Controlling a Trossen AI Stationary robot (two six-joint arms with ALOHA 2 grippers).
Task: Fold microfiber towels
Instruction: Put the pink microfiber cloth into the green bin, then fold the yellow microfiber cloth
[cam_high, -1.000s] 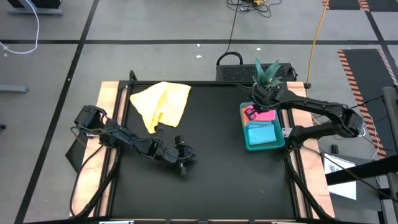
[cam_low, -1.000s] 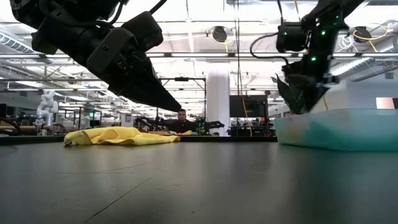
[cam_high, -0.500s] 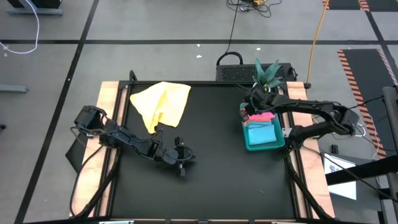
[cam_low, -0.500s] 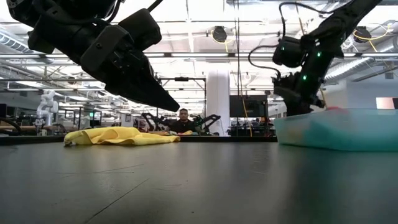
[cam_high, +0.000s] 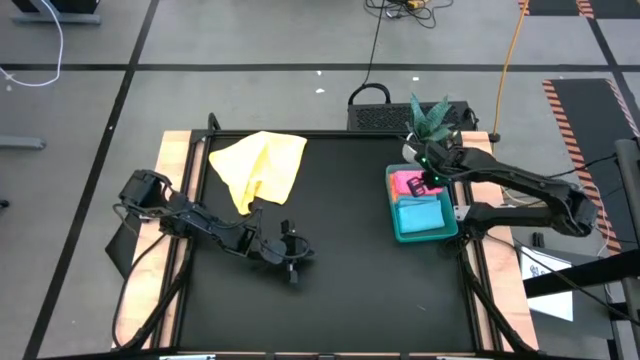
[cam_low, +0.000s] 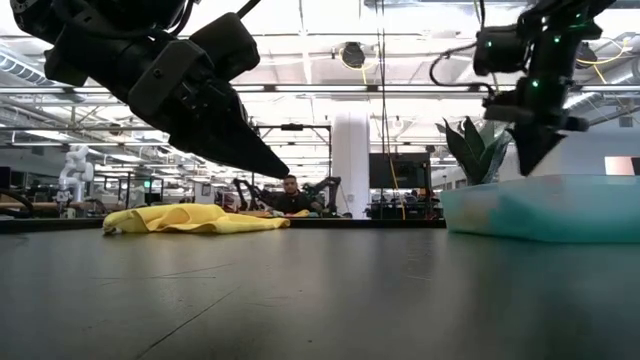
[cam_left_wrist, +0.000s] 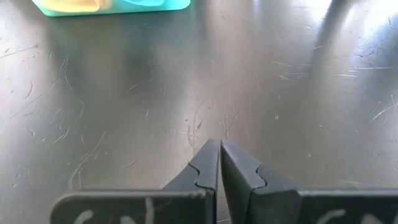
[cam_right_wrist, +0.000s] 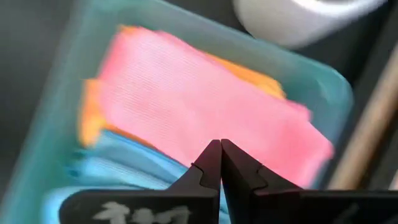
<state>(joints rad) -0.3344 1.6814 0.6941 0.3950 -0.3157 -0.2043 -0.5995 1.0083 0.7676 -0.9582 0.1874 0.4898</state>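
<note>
Pink towel (cam_right_wrist: 205, 106) hides orange towel (cam_right_wrist: 92, 112) beneath.

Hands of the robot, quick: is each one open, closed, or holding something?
Left hand: closed, empty, above the bare table.
Right hand: closed, holding nothing, over the pink towel in the green tray.

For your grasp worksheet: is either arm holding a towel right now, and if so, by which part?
Nothing is held. The right gripper hangs shut above the pink towel in the tray; the left gripper is shut over bare table.
</note>
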